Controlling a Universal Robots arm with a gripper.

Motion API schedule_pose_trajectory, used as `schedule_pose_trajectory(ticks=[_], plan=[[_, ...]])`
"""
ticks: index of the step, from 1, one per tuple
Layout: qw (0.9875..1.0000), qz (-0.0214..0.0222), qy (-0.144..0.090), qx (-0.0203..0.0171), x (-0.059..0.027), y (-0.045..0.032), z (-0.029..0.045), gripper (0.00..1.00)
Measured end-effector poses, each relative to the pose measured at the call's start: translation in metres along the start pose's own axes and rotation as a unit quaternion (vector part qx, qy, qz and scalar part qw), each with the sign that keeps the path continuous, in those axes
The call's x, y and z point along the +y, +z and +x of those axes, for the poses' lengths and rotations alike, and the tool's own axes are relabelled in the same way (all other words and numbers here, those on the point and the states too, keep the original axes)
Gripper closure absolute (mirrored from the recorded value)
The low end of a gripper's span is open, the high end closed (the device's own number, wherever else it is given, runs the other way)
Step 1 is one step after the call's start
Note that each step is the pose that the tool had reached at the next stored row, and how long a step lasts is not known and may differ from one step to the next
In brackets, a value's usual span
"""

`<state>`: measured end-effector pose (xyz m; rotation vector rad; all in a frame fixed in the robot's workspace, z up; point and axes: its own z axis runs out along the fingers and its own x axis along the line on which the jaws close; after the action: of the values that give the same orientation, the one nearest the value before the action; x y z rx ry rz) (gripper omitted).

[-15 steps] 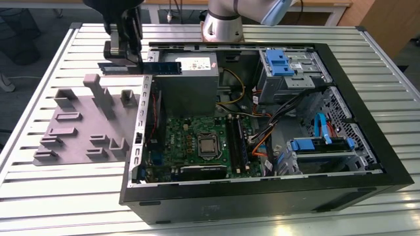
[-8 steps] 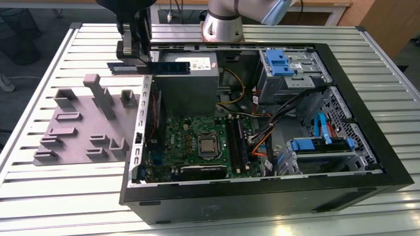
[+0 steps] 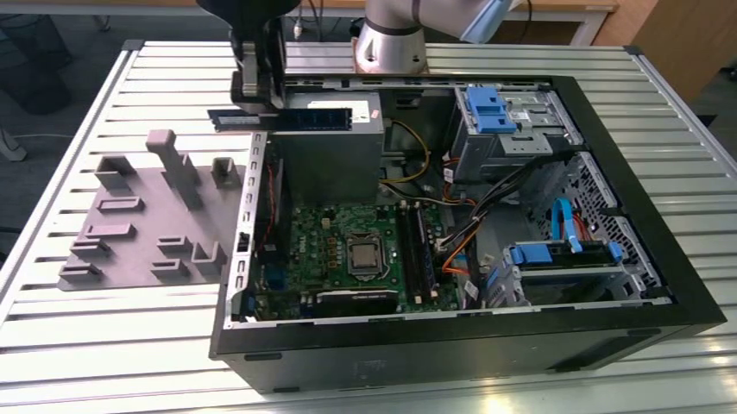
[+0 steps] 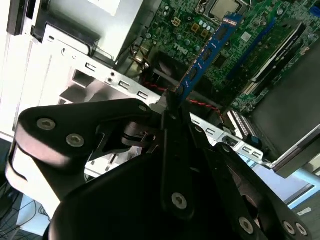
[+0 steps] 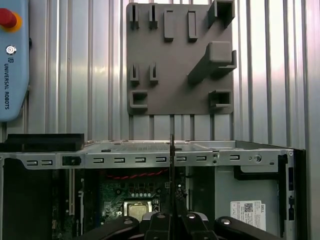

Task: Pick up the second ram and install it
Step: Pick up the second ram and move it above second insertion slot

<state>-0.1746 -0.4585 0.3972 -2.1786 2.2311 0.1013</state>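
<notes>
Second ram (image 4: 206, 52) sits clamped edge-on in my hand (image 4: 172, 110), hanging over the open case (image 5: 150, 159) near its rim, carried but not seated; I judge it needs squaring to a free slot rail (image 3: 412, 246).

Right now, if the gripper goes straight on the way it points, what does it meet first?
The memory stick clamped in the gripper leads the way. Past it, the second wrist view shows the case's slotted metal rail nearest and the green board deeper in. Depth is unclear, so I can't say which it would meet first.
</notes>
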Motion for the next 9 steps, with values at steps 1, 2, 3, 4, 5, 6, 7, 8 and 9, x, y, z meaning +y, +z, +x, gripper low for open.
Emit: schedule_pose_trajectory(ticks=[1,2,3,4,5,6,7,8,9], plan=[[1.0000,0.0000,0.000,0.0000,-0.0022,-0.0001,-0.0001,0.86],[1.0000,0.0000,0.000,0.0000,-0.0045,-0.0001,-0.0001,0.86],[1.0000,0.0000,0.000,0.0000,-0.0067,-0.0002,-0.0002,0.86],[1.0000,0.0000,0.000,0.0000,-0.0087,-0.0002,-0.0002,0.86],[1.0000,0.0000,0.000,0.0000,-0.0109,-0.0003,-0.0003,0.86],[1.0000,0.0000,0.000,0.0000,-0.0130,-0.0003,-0.0003,0.86],[1.0000,0.0000,0.000,0.0000,-0.0153,-0.0004,-0.0004,0.86],[1.0000,0.0000,0.000,0.0000,-0.0174,-0.0004,-0.0004,0.86],[1.0000,0.0000,0.000,0.0000,-0.0196,-0.0005,-0.0005,0.86]])
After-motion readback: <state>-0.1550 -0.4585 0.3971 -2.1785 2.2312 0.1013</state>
